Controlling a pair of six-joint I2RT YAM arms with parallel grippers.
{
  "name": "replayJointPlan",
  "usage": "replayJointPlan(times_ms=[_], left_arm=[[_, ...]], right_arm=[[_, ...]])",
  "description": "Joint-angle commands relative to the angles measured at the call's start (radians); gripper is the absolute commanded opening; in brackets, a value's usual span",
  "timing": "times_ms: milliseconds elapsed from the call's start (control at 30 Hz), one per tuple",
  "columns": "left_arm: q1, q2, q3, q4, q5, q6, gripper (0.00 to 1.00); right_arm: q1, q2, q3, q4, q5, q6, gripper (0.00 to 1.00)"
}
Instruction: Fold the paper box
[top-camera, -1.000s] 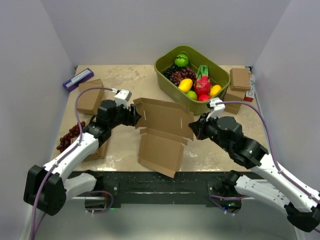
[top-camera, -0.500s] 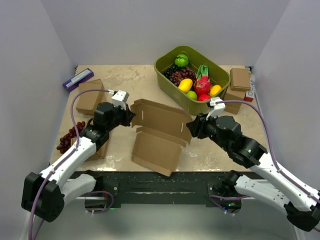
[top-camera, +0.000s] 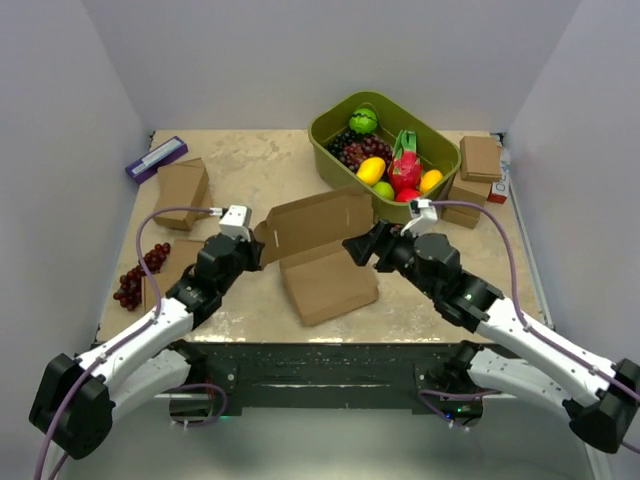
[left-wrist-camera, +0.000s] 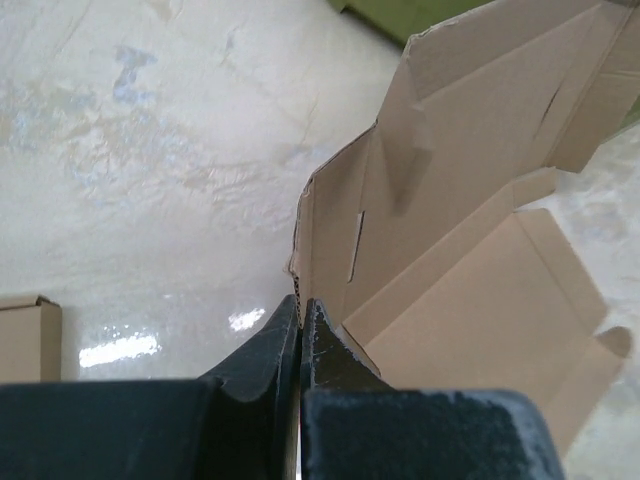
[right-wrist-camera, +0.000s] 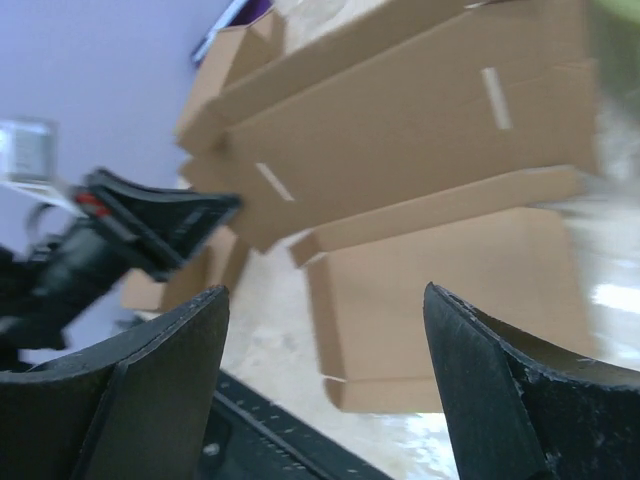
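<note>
Across the beige marbled tabletop (top-camera: 260, 165), the biggest item is the paper box (top-camera: 330, 285), a plain brown thin-cardboard die-cut sheet w/ creases, flaps and slots. It sits mid-table, btwn the two grippers and just on the near side of the tub. One panel lies flat, and the other stands tilted up behind it w/ side flaps part-raised.

Next in size is an olive-green rectangular plastic tub (top-camera: 345, 180) at back right. It holds fruit:
- a pink dragon fruit (top-camera: 405, 165)
- a bunch of dark grapes (top-camera: 350, 150)
- a yellow oval fruit (top-camera: 371, 170)
- a round green fruit (top-camera: 363, 120)
- an orange-yellow fruit (top-camera: 431, 180)

The black left gripper (top-camera: 260, 245) is clenched on the raised panel's left edge. The wrist view shows its fingers pressed together w/ the cardboard corner nipped at the tips (left-wrist-camera: 300, 305). The black right gripper (top-camera: 358, 248) is released, its fingers spread wide w/ nothing btwn them (right-wrist-camera: 327, 300). It sits just beside the box's right side; whether it touches the box can't be told.

Of the smaller thick brown cardboard boxes, one (top-camera: 182, 192) is at back left and two are stacked (top-camera: 480, 157) right of the tub. A purple flat pack (top-camera: 155, 158) lies in the back-left corner, and a loose bunch of dark red grapes (top-camera: 140, 272) lies by the left edge.
</note>
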Motion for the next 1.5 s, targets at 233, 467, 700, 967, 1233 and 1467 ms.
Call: replayJointPlan(times_ms=[233, 467, 700, 967, 1233, 1467], left_arm=[[-0.045, -0.002, -0.278, 0.531, 0.001, 0.148, 0.00], [-0.077, -0.001, -0.345, 0.642, 0.022, 0.215, 0.00], [-0.118, 0.004, -0.375, 0.686, -0.022, 0.248, 0.00], [-0.158, 0.013, -0.395, 0.732, -0.048, 0.284, 0.00], [-0.192, 0.033, -0.404, 0.761, -0.077, 0.301, 0.00], [-0.194, 0.053, -0.391, 0.738, -0.102, 0.278, 0.00]], right_arm=[[0.003, 0.300, -0.066, 0.481, -0.094, 0.328, 0.88], [0.003, 0.345, -0.085, 0.539, 0.028, 0.472, 0.89], [0.003, 0.371, -0.115, 0.542, 0.127, 0.606, 0.88], [0.003, 0.408, -0.143, 0.558, 0.198, 0.681, 0.86], [0.004, 0.472, -0.139, 0.565, 0.233, 0.699, 0.85], [0.004, 0.505, -0.158, 0.588, 0.224, 0.699, 0.69]])
